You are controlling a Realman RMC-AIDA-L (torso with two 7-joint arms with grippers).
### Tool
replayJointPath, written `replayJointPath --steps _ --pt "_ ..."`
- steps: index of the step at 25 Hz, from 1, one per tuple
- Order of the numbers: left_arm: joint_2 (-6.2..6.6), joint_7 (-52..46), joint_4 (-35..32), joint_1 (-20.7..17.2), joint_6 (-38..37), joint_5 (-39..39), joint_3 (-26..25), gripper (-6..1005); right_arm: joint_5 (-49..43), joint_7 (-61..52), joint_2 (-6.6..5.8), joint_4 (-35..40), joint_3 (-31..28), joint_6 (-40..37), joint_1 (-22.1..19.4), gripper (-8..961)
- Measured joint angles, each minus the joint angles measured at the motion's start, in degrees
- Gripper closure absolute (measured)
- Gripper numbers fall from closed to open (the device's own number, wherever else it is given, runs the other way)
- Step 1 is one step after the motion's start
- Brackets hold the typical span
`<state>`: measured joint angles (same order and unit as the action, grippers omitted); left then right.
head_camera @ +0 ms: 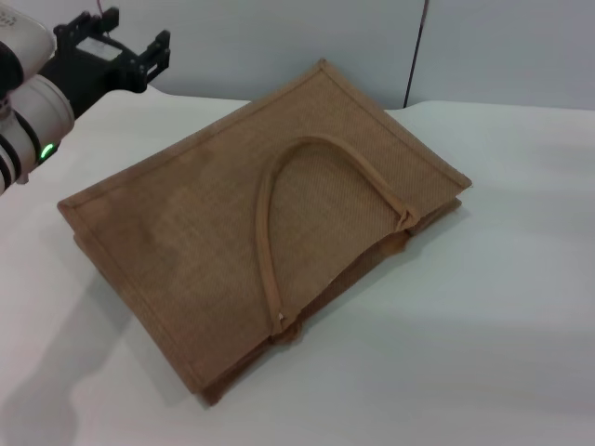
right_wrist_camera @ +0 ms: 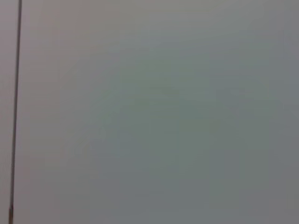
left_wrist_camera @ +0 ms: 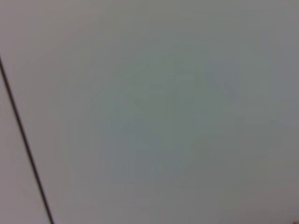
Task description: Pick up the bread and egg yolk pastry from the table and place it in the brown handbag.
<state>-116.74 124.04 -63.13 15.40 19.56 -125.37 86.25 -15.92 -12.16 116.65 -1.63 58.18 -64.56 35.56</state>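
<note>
The white table (head_camera: 521, 279) is wide. The big flat brown handbag (head_camera: 186, 251) of rough woven cloth lies flat in its middle, one tan looped handle (head_camera: 279, 200) resting on top. The left gripper (head_camera: 139, 42), black, hangs up high past the bag's far left corner, its fingers spread apart and holding nothing.

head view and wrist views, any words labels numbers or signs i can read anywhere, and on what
None can be read.
The brown handbag shows plain weave, no print or tag.
The left gripper, raised at the table's far left corner, has a pale patch on its black body, too small to read.
The left arm shows only a green light, no marking.
Both wrist views show a blank grey surface with a thin dark line.
</note>
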Motion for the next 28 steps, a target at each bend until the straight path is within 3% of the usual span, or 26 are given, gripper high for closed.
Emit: replayJointPath --steps 5,11,28 --pt "-0.22 13.82 -3.88 -3.5 -0.42 -10.57 4.58 309 0.12 0.28 -0.03 -0.06 -0.01 0.52 -0.06 168" --pt "-0.22 20.15 -3.89 -7.27 0.0 -18.98 6.76 309 0.25 0.5 -0.02 0.43 -1.03 1.78 -0.74 167" --pt "0.08 22.34 -1.53 -4.77 -0.53 -20.05 7.5 309 0.28 0.63 -0.26 0.83 -1.65 5.89 -0.17 167"
